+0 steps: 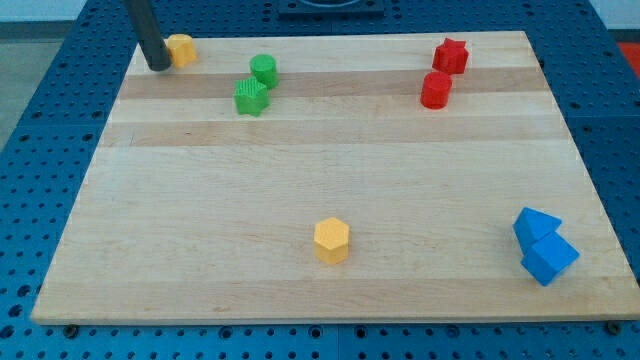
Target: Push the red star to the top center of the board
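Note:
The red star (451,54) sits near the view's top right of the wooden board (320,150). A red cylinder (436,89) stands just below it, close to touching. My tip (159,66) is at the board's top left corner, far to the left of the red star. It rests against the left side of a yellow block (182,49), whose shape I cannot make out.
A green cylinder (264,69) and a green star (251,97) sit together at the top left of centre. A yellow hexagon (332,240) lies at the bottom centre. Two blue blocks (536,226) (549,258) touch at the bottom right.

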Available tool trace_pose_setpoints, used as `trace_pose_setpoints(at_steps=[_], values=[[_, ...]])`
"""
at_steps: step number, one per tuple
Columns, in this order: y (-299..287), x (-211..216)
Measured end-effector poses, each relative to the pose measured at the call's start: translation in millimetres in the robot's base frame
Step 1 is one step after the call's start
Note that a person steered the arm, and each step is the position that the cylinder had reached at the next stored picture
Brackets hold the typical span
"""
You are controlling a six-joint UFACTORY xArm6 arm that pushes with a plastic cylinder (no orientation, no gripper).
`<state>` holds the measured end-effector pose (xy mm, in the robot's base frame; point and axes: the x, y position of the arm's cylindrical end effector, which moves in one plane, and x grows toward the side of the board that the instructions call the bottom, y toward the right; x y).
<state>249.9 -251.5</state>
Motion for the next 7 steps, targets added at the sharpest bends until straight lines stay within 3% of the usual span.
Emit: trace_pose_setpoints(at_steps=[1,2,5,7], values=[[0,5],[0,38],[72,186],[165,198]])
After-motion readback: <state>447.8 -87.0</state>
